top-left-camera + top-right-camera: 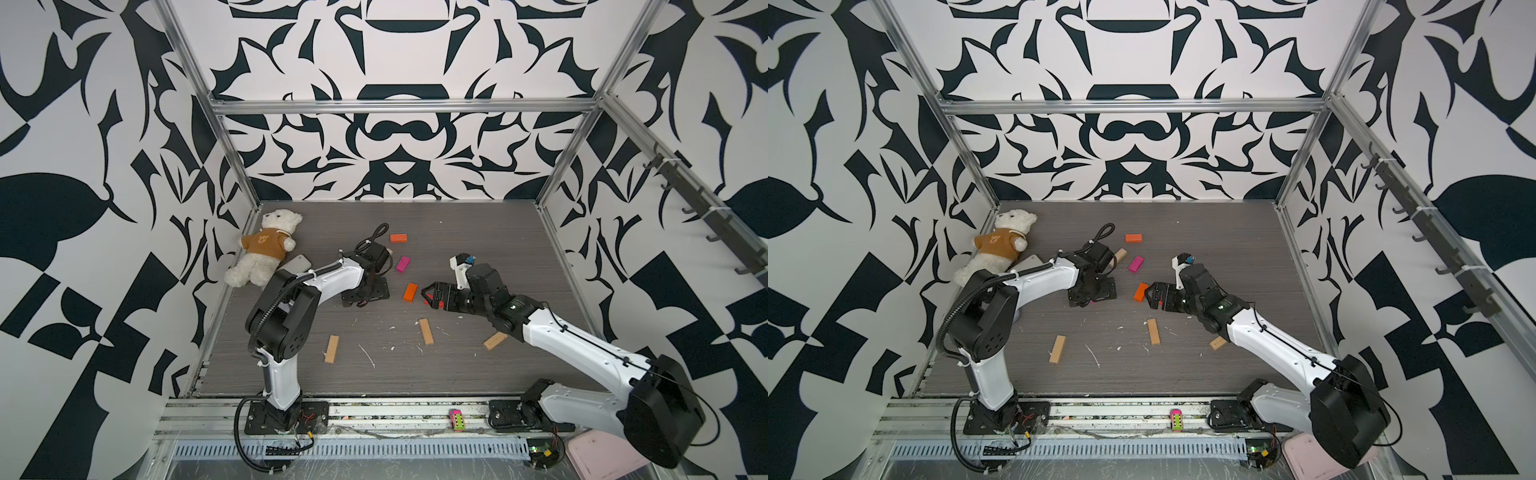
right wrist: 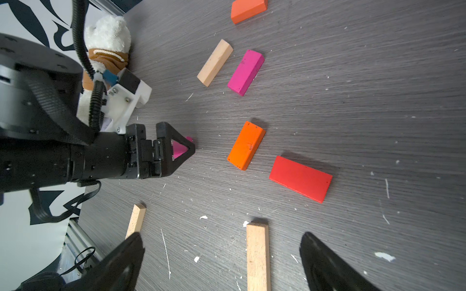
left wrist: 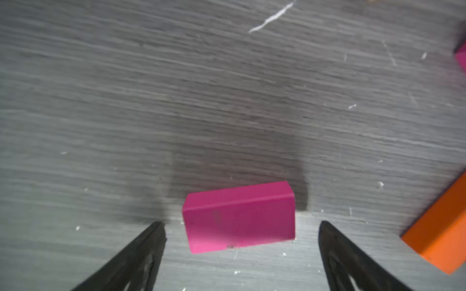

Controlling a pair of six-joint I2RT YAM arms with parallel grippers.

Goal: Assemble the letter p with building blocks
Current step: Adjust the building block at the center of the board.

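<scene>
Desk: dark grey wood-grain, scuffed. The flat rectangular wooden building blocks lie scattered and apart. By my reading, no letter has been started.

Left hand: wide open, holding nothing. Its two black fingers point down at the desk and flank the ends of a magenta wooden block. There is a gap on each side and no contact is visible. This looks like a lined-up pick, with the straddle set so that closing would catch the block endwise. The left arm reaches forward from its base, elbow raised and wrist bent down. In the right wrist view the fingertips sit almost at the desk surface.

Right hand: also wide open and empty. The forearm is low and the hand is aimed across toward the left arm. Just ahead of it lie a red flat block and an orange block, close together but not touching. It is probably holding off so the arms don't crowd each other.

Elsewhere:
- A second magenta block and a second orange block lie farther back.
- A plain tan bar lies toward the front.
- Another tan bar lies beside the right forearm.
- A white teddy bear in a brown shirt lies in the far corner, clear of the work.
</scene>
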